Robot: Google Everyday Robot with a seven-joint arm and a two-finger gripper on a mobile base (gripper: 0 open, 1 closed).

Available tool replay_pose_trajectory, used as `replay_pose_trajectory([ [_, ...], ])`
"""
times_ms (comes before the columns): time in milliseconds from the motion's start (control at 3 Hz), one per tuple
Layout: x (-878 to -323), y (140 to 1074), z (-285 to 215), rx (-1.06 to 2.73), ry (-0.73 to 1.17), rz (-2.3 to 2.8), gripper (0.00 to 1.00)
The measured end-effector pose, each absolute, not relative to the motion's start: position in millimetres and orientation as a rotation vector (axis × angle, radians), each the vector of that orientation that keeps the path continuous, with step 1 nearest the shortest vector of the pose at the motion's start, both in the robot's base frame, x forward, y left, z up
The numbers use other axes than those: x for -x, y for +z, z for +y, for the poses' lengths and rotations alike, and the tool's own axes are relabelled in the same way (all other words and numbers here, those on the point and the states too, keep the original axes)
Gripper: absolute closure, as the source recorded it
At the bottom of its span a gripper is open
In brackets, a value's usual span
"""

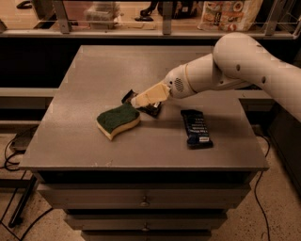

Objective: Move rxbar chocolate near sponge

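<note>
The sponge, wavy with a dark green top and pale yellow base, lies on the grey table left of centre. The rxbar chocolate, a small dark wrapper, sits just right of the sponge, close to its upper right corner. My gripper, pale cream at the end of the white arm, reaches in from the right and covers the middle of the bar; dark wrapper shows on both sides of it. The bar seems to lie on or just above the tabletop.
A longer dark-blue bar wrapper with white text lies to the right of the gripper. The white arm crosses the right half of the table. A railing and shelves with packages stand behind the table. Drawers sit below the top.
</note>
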State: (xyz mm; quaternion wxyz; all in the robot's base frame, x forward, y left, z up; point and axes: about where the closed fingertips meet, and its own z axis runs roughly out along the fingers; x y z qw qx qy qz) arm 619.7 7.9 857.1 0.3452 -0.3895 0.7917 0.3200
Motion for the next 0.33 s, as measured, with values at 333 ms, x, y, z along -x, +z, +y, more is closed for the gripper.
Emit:
replay_pose_trajectory([
  [333,-619.7,857.1,8.0,1.012,0.831,2.055,0.00],
])
